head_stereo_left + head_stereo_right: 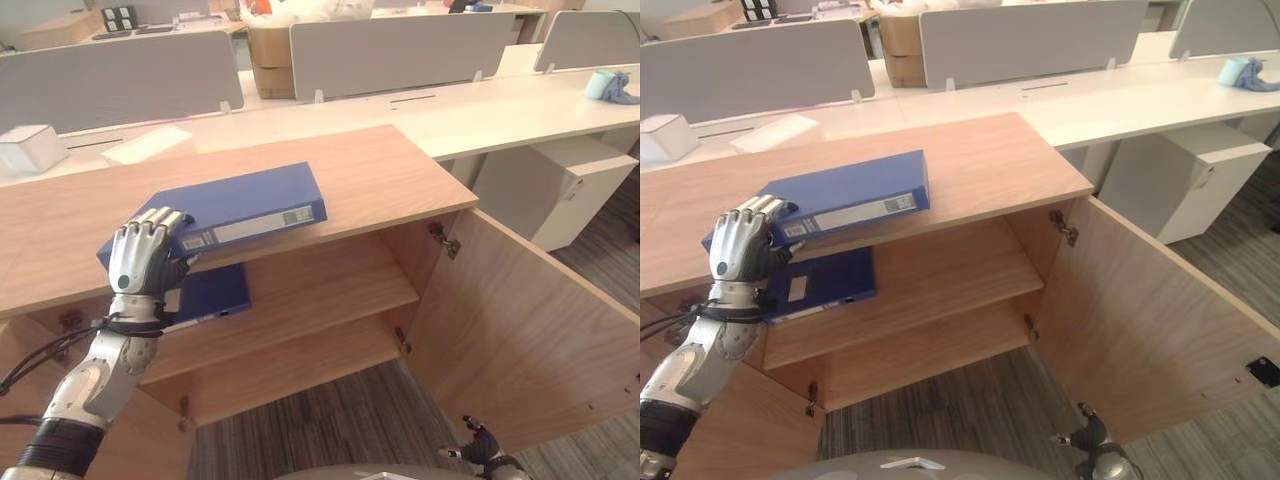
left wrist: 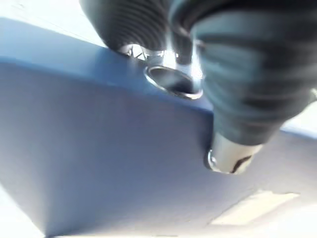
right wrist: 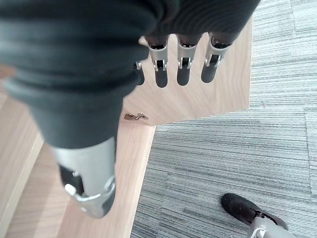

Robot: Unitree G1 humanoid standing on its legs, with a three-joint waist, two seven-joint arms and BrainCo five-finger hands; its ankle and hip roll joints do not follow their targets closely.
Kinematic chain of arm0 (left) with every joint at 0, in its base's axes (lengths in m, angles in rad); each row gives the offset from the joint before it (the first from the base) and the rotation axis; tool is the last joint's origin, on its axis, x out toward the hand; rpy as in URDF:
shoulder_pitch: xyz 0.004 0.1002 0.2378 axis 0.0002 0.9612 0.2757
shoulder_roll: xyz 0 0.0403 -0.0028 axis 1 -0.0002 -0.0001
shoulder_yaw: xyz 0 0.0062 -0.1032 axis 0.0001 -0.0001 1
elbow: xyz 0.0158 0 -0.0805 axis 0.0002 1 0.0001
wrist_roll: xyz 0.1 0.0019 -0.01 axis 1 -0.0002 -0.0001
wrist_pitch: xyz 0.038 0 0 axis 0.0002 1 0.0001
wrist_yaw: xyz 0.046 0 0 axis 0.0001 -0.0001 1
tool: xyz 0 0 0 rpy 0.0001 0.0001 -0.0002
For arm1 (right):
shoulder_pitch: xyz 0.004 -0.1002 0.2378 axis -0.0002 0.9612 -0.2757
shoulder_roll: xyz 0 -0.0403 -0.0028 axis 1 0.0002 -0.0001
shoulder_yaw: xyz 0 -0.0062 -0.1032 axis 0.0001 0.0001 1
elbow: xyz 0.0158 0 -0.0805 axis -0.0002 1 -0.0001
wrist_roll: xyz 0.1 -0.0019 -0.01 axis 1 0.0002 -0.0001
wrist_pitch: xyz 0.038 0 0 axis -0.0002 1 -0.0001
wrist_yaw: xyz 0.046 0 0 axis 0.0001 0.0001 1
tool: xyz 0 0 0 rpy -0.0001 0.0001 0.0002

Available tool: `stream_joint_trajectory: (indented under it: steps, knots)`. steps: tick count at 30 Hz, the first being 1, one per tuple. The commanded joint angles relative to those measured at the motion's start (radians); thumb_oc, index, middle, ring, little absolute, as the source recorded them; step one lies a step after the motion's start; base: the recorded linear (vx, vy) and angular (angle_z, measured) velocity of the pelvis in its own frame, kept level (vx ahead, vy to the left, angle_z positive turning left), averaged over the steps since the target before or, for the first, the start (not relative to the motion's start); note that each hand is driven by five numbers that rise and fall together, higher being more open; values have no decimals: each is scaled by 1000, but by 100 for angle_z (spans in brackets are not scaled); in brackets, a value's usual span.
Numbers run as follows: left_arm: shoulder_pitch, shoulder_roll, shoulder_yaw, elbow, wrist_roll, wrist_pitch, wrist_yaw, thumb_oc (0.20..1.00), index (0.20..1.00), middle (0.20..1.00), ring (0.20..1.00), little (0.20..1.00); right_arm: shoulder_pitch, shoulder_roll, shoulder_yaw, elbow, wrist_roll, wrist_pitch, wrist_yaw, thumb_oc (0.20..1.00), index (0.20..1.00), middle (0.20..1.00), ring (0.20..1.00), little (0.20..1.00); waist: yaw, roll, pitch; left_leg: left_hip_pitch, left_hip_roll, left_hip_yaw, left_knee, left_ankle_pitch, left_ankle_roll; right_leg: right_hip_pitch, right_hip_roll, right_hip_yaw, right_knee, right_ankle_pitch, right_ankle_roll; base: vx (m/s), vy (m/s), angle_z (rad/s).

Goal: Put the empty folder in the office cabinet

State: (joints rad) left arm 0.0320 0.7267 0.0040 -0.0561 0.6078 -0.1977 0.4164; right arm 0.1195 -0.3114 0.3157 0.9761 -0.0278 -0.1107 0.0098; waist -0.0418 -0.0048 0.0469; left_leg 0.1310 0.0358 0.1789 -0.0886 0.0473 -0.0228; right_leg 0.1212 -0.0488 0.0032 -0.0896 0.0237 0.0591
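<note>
left hand [image 1: 140, 258] is gripping the blue folder [image 1: 235, 208] just above the cabinet [image 1: 380, 170] top; right hand [image 3: 168, 54] is hanging with relaxed fingers.

Hidden and cropped regions

We are seeing the left hand [image 1: 140, 255] covering the blue folder's [image 1: 240, 208] near corner; a second folder [image 1: 210, 295] is lying partly hidden beneath the cabinet top [image 1: 380, 175].

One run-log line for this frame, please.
left hand gripping blue folder above cabinet top | right hand open, idle | cabinet door open
</note>
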Motion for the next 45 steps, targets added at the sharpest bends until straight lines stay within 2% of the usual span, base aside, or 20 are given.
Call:
stream_joint_trajectory:
  steps: [1,4,5,6,7,10,12,14,18,20,23,26,27,30,32,34,35,41,45]
  knots:
    - [-91,1,76,-51,-182,-82,32,200,200,200,200,200,-53,-18,38,-1,-11,-29,-5,1000,1000,1000,1000,1000,3,-14,-25,35,53,-35,1,-78,-68,-29,-72,-25,14,46,79,-2,5,8]
    - [-93,-33,99,-130,-301,-114,14,200,200,200,200,200,-55,-19,45,-10,-16,-26,2,1000,1000,1000,1000,1000,7,-16,-24,36,53,-39,1,-77,-67,-27,-72,-26,14,46,77,2,5,4]
    - [-96,-49,107,-164,-378,-138,4,200,200,200,200,200,-57,-21,48,-16,-18,-25,4,1000,1000,1000,1000,1000,9,-17,-24,37,52,-42,1,-77,-66,-24,-72,-26,14,45,77,3,10,4]
    - [-96,-49,107,-164,-378,-138,4,200,200,200,200,200,-57,-21,48,-16,-18,-25,4,1000,1000,1000,1000,1000,9,-17,-24,37,52,-42,1,-77,-66,-24,-72,-26,14,45,77,12,4,5]
    - [-105,-65,107,-201,-477,-171,-29,200,200,200,200,200,-58,-24,54,-28,-17,-26,11,1000,1000,1000,1000,1000,10,-19,-23,38,54,-42,1,-77,-65,-23,-72,-26,13,45,77,0,0,0]
    - [-104,-65,109,-202,-480,-171,-32,200,200,200,200,200,-58,-24,54,-29,-17,-26,11,1000,1000,1000,1000,1000,10,-18,-23,38,54,-42,1,-77,-65,-23,-72,-26,13,45,77,0,0,0]
    - [-128,-90,106,-265,-735,-228,-161,200,200,200,200,200,-61,-37,65,-79,-18,-30,28,1000,1000,1000,1000,1000,9,-20,-19,37,53,-43,1,-76,-66,-24,-71,-25,14,45,76,0,0,0]
    - [-134,-113,92,-293,-902,-241,-267,200,200,200,200,200,-54,-58,74,-139,-22,-41,52,1000,1000,1000,1000,1000,8,-22,-18,37,53,-42,1,-76,-65,-26,-71,-23,14,45,76,0,0,0]
    - [-114,-155,36,-310,-1119,-220,-426,200,200,200,200,200,-37,-107,58,-303,23,-66,97,1000,1000,1000,1000,1000,5,-25,-15,38,53,-36,1,-77,-62,-28,-70,-18,16,47,75,0,0,0]
    - [-104,-164,25,-314,-1160,-212,-456,200,200,200,200,200,-33,-114,52,-342,44,-76,109,1000,1000,1000,1000,1000,4,-26,-14,37,53,-35,1,-76,-61,-29,-70,-17,16,48,75,0,0,0]
    - [-29,-219,-34,-287,-1369,-168,-586,200,200,200,200,200,-13,-182,17,-592,125,-109,158,1000,1000,1000,1000,1000,5,-34,-10,38,54,-28,1,-78,-58,-30,-72,-12,16,48,76,0,0,0]
    - [-3,-239,-58,-276,-1416,-148,-616,200,200,200,200,200,-14,-199,8,-668,149,-116,165,1000,1000,1000,1000,1000,7,-32,-10,45,55,-27,1,-89,-56,-21,-72,-13,13,40,78,22,14,-7]
    - [21,-241,-84,-268,-1432,-132,-633,200,200,200,200,200,-21,-216,-8,-756,181,-122,166,1000,1000,1000,1000,1000,8,-33,-7,46,54,-28,1,-89,-54,-22,-72,-14,14,40,79,-8,12,-4]
    - [39,-240,-95,-256,-1436,-121,-643,200,200,200,200,200,-32,-223,-22,-812,207,-126,162,1000,1000,1000,1000,1000,11,-35,-3,40,54,-27,1,-78,-52,-28,-74,-13,16,48,77,-26,-1,0]
    - [65,-236,-102,-227,-1424,-108,-646,200,200,200,200,200,-49,-235,-56,-921,271,-135,161,1000,1000,1000,1000,1000,15,-35,-3,40,53,-28,1,-78,-50,-28,-74,-14,17,48,77,0,0,0]
    - [73,-235,-105,-218,-1421,-104,-646,200,200,200,200,200,-55,-240,-65,-952,292,-135,162,1000,1000,1000,1000,1000,16,-33,-4,46,54,-29,1,-89,-50,-21,-73,-16,15,39,79,21,6,1]
    - [82,-233,-98,-209,-1415,-98,-647,200,200,200,200,200,-76,-251,-82,-1008,330,-141,161,1000,1000,1000,1000,1000,18,-35,-4,40,53,-29,1,-78,-49,-27,-74,-14,17,47,76,42,10,0]
    - [90,-232,-88,-200,-1402,-94,-641,200,200,200,200,200,-129,-264,-127,-1101,395,-148,139,1000,1000,1000,1000,1000,24,-39,-7,38,53,-30,1,-78,-47,-27,-72,-15,17,46,75,8,1,0]
    - [85,-223,-93,-195,-1392,-84,-637,200,200,200,200,200,-251,-303,-204,-1171,480,-175,84,1000,1000,1000,1000,1000,35,-49,-14,34,57,-33,1,-77,-46,-27,-71,-17,16,47,73,0,0,0]
